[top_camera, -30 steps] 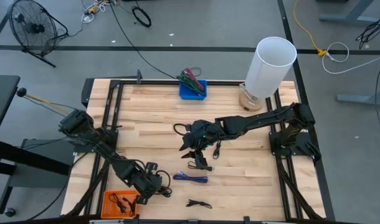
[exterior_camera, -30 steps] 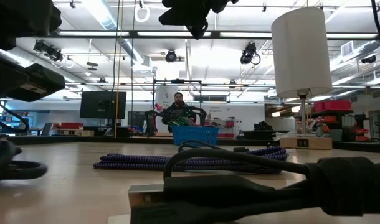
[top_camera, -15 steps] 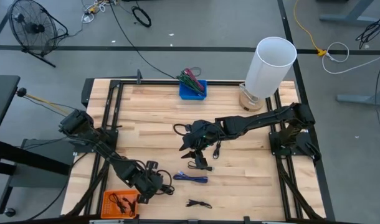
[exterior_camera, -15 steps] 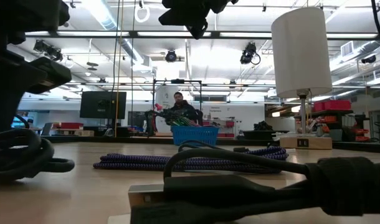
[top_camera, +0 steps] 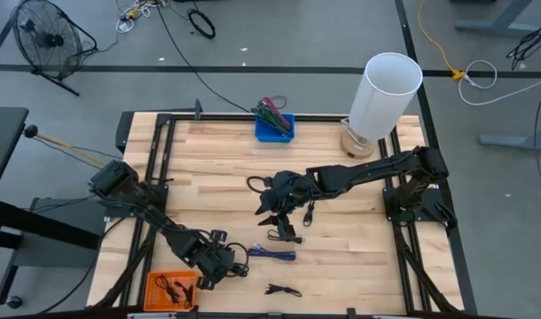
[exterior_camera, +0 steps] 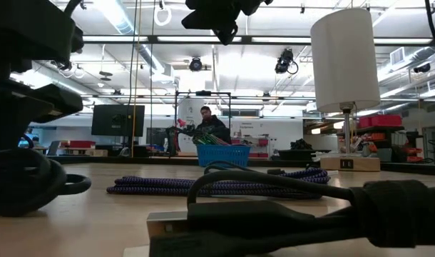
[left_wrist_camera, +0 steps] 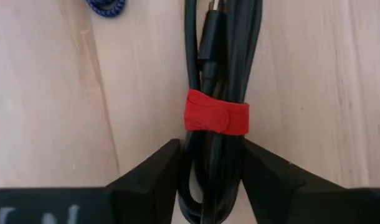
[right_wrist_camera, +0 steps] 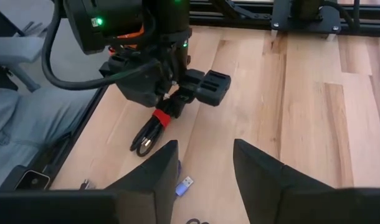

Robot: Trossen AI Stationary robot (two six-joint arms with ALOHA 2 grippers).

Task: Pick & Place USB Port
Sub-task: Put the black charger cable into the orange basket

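A black USB cable bundle (left_wrist_camera: 218, 68), tied with a red strap (left_wrist_camera: 216, 118), lies on the wooden table near its front left. My left gripper (left_wrist_camera: 210, 149) is open and low over it, one finger on each side of the bundle just behind the strap. The right wrist view shows the same bundle (right_wrist_camera: 147, 135), its looped end on the wood. My right gripper (top_camera: 272, 213) hangs open over the middle of the table with nothing between its fingers. My left gripper has its fingers (left_wrist_camera: 159, 168) along both long sides of the bundle, lying along the cable next to the red strap. The bundle fills the gap between them, and I cannot tell whether they touch it.
A blue-purple braided cable (top_camera: 272, 254) with a small blue USB plug (right_wrist_camera: 185, 185) and loose black cables (top_camera: 284, 290) lie near the front. An orange tray (top_camera: 171, 288) sits at the front left, a blue bin (top_camera: 275, 127) at the far edge, and a white lamp (top_camera: 386, 93) at the far right.
My left gripper has shifted a little toward the table's right edge. In the low view the black bundle's looped end shows larger than before and rests on the table.
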